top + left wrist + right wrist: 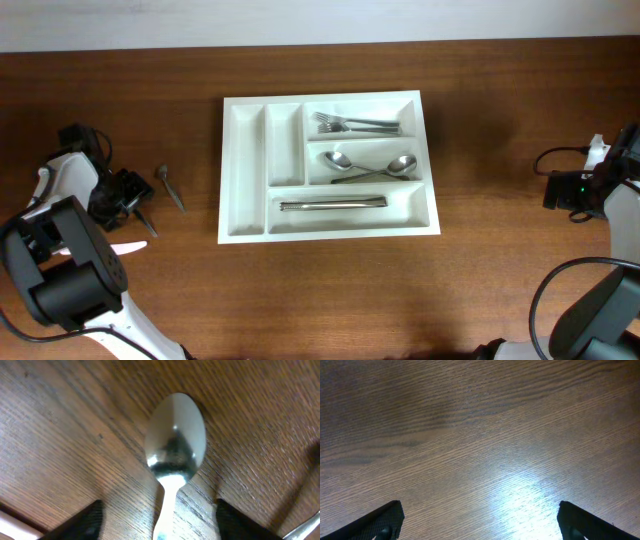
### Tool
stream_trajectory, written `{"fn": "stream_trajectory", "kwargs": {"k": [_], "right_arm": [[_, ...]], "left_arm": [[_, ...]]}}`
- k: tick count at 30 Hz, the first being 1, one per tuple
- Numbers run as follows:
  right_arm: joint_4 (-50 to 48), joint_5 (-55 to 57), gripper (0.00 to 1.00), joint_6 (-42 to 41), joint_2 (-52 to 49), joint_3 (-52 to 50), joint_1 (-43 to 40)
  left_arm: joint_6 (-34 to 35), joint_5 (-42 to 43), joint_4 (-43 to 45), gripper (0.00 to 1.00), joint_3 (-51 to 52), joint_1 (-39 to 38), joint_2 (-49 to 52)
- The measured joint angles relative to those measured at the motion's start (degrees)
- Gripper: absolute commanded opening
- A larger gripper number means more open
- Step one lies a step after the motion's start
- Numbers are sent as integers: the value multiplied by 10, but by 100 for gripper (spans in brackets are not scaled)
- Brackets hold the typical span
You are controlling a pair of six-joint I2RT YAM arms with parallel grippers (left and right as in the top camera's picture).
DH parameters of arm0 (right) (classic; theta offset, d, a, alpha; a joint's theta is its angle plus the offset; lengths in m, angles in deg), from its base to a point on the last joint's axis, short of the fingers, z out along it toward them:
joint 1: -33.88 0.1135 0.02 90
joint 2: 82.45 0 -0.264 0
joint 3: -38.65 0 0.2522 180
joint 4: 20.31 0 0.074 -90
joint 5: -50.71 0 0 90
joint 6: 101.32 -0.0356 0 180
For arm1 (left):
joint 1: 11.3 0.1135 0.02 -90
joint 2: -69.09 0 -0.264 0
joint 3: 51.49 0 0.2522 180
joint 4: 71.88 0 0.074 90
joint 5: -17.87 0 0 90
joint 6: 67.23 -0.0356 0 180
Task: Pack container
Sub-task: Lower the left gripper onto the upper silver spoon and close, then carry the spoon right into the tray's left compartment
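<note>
Now | left gripper point(158, 516) spread around spoon point(175, 440) handle, not pinching yet | tray point(245, 160) mid-table, well apart from both grippers; probably light, stiff, smooth plastic, best taken at rim | right gripper point(480, 520) spread, empty, over bare table point(470, 420)

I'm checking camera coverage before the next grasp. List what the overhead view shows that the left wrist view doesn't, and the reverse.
Overhead only: the white container, with forks, two spoons and a knife in its long compartments.
Left wrist only: a close-up of a loose spoon lying on the wood, its handle running back between the left pincer, whose open fingers do not touch it.
Both: the wooden table and the left pincer.
</note>
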Motion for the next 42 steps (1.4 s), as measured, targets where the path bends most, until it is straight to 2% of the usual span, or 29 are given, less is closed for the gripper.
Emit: {"fn": "stream_trajectory", "kwargs": {"k": [2, 4, 15, 25, 36, 42], "right_arm": [[0, 0, 99, 0, 0, 0, 0], [0, 0, 99, 0, 0, 0, 0], [0, 0, 99, 0, 0, 0, 0], [0, 0, 99, 0, 0, 0, 0], [0, 0, 99, 0, 0, 0, 0], [0, 0, 99, 0, 0, 0, 0]], "left_arm": [[0, 1, 0, 41, 0, 0, 0], [-2, 1, 0, 35, 0, 0, 0], [-6, 1, 0, 23, 0, 0, 0], [-8, 1, 0, 2, 0, 0, 0], [-17, 9, -8, 2, -9, 0, 0], [-60, 44, -33, 2, -78, -18, 0]]}}
